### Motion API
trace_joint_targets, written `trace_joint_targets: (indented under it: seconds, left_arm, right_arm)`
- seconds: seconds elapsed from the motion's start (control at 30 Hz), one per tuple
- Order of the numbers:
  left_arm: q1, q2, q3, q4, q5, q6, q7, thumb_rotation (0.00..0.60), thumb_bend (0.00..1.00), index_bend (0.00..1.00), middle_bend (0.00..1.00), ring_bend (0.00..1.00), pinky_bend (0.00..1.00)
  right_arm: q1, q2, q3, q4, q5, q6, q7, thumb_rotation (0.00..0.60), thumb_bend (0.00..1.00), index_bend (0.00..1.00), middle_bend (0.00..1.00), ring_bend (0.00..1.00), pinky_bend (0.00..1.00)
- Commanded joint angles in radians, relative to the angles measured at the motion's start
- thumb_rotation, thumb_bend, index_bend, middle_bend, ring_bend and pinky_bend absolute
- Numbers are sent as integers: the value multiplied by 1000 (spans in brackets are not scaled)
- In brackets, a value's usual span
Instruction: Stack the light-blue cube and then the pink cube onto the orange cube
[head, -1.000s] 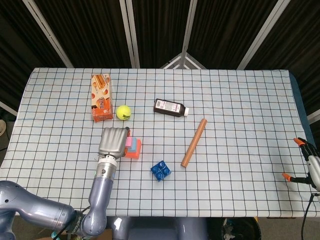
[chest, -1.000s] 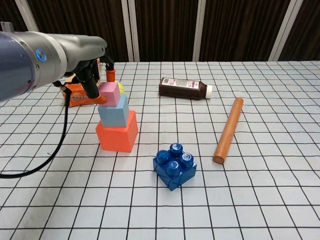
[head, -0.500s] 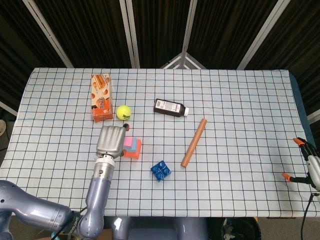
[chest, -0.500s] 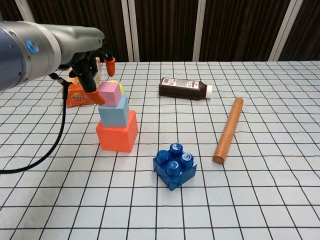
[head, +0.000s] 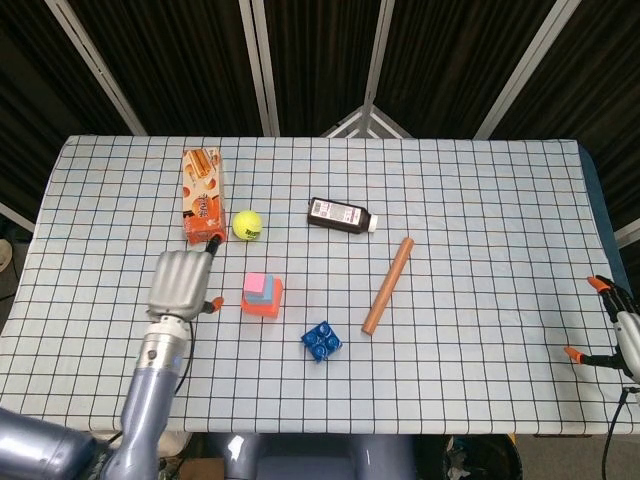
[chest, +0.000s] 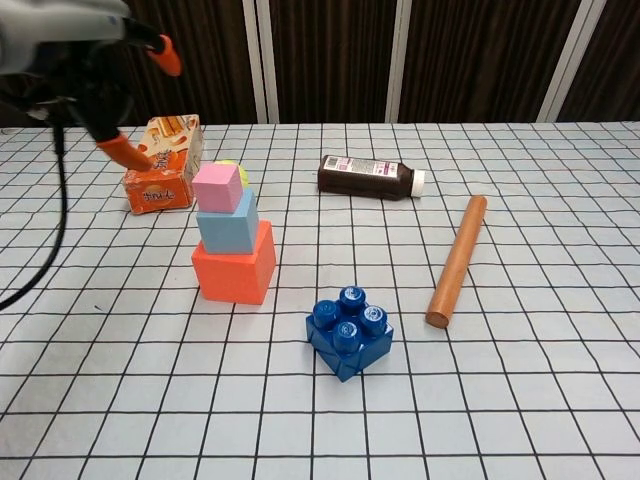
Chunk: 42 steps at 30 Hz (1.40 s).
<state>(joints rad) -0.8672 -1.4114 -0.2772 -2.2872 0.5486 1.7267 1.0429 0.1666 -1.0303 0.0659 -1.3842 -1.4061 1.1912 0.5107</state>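
Observation:
The orange cube (chest: 234, 270) stands on the table with the light-blue cube (chest: 228, 225) on it and the pink cube (chest: 218, 187) on top; from the head view the stack (head: 261, 293) is seen from above. My left hand (head: 178, 280) hovers left of the stack, apart from it, fingers spread and holding nothing; the chest view shows its orange fingertips (chest: 128, 153) near the top left. My right hand (head: 618, 325) hovers at the table's right edge, empty, fingers apart.
An orange snack box (head: 201, 195) and a yellow tennis ball (head: 247, 224) lie behind the stack. A dark bottle (head: 342, 215) lies at centre, a brown wooden rod (head: 388, 285) to the right, a blue toy brick (head: 321, 342) in front.
My left hand has let go of the pink cube and drawn away to the left and upward. The pink cube stays on the stack. The right hand has not moved.

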Motion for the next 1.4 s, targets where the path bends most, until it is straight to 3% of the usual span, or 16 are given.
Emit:
trace_joint_targets:
  seconds: [0.03,0.1,0.2,0.3,0.43,0.57,0.67,0.8,1.4]
  left_arm:
    - [286,290,322,-52,407,-106,-382,600,194,259,480,414,499]
    - [353,338,405,41,537,-154,-535,600,194,214,401,339,400]
    - [409,361,457,175,657,-198,-717,600,193,148,309,256,336]
    - [457,339,474,333,717,-218,-850,600,194,125,252,198,297]
    - [498,286,473,498,753,-226,-894,600,195,125,205,144,226]
    - [536,242,450,594,762,-222,-937,600,198,124,179,120,213]
    - [544,237,431,611,766,-223,-924,600,202,124,169,120,211]
    - [586,216,406,635,824,-152,-918,600,202,124,152,120,208]
    - [663,241,363,608,897,-137,-893,600,201,133,157,120,199]
  right_arm:
    - [-8,3,-1,-17,-6,22,-27,600,70,0,42,29,120]
    - [-16,3,1,-36,-10,51,-68,600,70,0,42,29,120]
    - [-27,0,5,-60,-11,87,-124,600,70,0,42,28,120]
    - [-37,-5,10,-86,-9,121,-181,600,70,0,42,29,119]
    - [-44,-12,16,-110,1,143,-244,600,70,0,42,28,120]
    - [-43,-20,18,-126,6,149,-292,600,70,0,42,29,120]
    - [-41,-23,20,-134,14,144,-317,600,70,0,42,29,120]
    - [-44,-28,25,-149,22,157,-355,600,69,0,42,29,119]
    - [-23,-42,31,-147,55,104,-396,600,70,0,42,28,120]
